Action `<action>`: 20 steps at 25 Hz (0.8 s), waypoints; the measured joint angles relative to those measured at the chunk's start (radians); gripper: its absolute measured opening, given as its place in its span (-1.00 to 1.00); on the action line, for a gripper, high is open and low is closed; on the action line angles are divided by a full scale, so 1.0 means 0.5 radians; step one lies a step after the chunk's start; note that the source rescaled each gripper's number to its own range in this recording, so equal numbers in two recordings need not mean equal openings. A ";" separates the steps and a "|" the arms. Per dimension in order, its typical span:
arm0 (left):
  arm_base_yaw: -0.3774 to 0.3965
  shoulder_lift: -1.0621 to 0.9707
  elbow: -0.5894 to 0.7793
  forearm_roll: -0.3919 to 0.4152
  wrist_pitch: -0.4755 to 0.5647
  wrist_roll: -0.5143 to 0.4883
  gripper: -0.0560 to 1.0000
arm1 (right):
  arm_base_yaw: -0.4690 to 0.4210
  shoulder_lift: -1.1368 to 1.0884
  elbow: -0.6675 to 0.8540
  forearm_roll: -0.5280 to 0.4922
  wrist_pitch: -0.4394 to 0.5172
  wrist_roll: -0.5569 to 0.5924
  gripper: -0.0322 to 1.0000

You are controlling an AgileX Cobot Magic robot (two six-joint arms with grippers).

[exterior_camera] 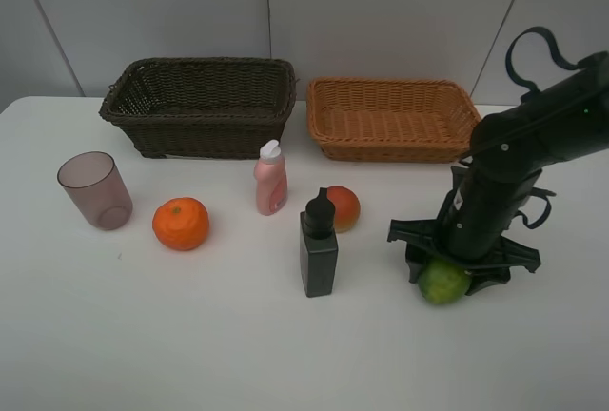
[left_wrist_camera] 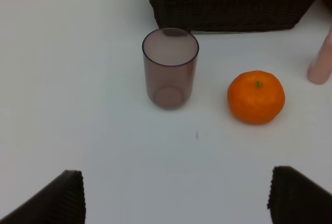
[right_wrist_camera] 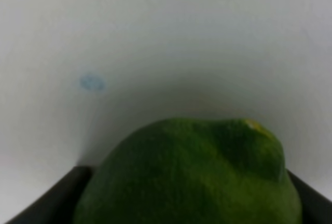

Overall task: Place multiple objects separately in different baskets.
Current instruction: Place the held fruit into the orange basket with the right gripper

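Observation:
My right gripper is down at the table around the green lime-like fruit. In the right wrist view the fruit fills the space between the fingers, which touch both its sides. My left gripper is open and empty, above bare table short of the purplish cup and the tangerine. The pink bottle, black bottle and orange-red fruit stand mid-table. The dark brown basket and the tan basket are at the back, both empty.
The cup and tangerine sit at the left in the exterior view. The dark basket's wall lies just beyond the cup. A white wall stands behind the baskets.

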 joint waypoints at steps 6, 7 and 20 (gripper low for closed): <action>0.000 0.000 0.000 0.000 0.000 0.000 0.84 | 0.000 0.000 0.000 -0.002 -0.004 0.000 0.20; 0.000 0.000 0.000 0.000 0.000 0.000 0.84 | 0.000 0.000 0.000 -0.002 -0.006 0.000 0.20; 0.000 0.000 0.000 0.000 0.000 0.000 0.84 | 0.000 -0.183 -0.055 -0.040 0.082 -0.313 0.20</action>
